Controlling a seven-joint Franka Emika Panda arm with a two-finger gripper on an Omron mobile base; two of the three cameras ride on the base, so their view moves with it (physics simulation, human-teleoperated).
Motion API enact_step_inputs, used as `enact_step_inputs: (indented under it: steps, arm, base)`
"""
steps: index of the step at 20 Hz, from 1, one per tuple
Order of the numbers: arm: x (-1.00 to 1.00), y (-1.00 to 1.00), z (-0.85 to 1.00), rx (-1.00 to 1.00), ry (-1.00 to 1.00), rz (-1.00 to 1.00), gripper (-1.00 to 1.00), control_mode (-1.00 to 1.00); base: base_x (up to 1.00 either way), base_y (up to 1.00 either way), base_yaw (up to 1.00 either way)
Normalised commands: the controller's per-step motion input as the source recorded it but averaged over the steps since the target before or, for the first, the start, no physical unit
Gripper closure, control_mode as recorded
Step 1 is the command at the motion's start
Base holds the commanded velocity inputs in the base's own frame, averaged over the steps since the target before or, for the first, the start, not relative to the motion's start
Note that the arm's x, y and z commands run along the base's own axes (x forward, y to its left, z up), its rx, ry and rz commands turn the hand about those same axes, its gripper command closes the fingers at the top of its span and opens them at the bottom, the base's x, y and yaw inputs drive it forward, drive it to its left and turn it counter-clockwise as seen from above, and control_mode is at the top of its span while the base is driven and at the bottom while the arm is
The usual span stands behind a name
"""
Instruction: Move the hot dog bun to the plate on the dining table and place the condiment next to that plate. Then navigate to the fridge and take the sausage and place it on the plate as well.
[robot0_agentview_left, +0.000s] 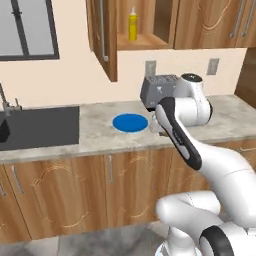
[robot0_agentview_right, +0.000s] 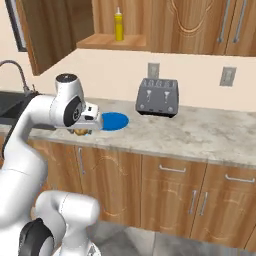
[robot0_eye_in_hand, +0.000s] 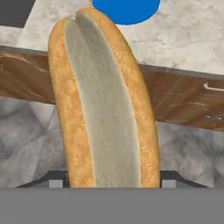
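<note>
The two-finger gripper (robot0_agentview_right: 85, 129) is closed on the golden-tan, split hot dog bun (robot0_eye_in_hand: 103, 105), its pale cut side facing the hand camera and the jaws pinching it across the width near one end. From the right base view the bun hangs just at the front edge of the marbled stone counter (robot0_agentview_right: 200, 132), beside the plain bright blue round plate (robot0_agentview_right: 114, 121). The yellow squeeze bottle with a white nozzle (robot0_agentview_left: 133, 25) stands upright in the open wooden wall cabinet (robot0_agentview_left: 150, 30). With so much bun beyond the fingers, a quick swing or base turn could pivot or drop it, and soft bread may crush
</note>
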Motion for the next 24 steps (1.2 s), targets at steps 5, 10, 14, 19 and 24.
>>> enact_step_inputs:
  steps: [5, 10, 14, 19, 24]
  arm:
    - [0.0, 0.0, 0.0, 0.0, 0.0, 0.0, 1.0, 1.0]
    - [0.0, 0.0, 0.0, 0.0, 0.0, 0.0, 1.0, 1.0]
    - [0.0, 0.0, 0.0, 0.0, 0.0, 0.0, 1.0, 1.0]
    - [0.0, 0.0, 0.0, 0.0, 0.0, 0.0, 1.0, 1.0]
    - [0.0, 0.0, 0.0, 0.0, 0.0, 0.0, 1.0, 1.0]
  base:
    - [-0.08, 0.0, 0.92]
    - [-0.12, 0.0, 0.91]
    - [-0.14, 0.08, 0.85]
    - [-0.14, 0.07, 0.82]
    - [-0.17, 0.0, 0.8]
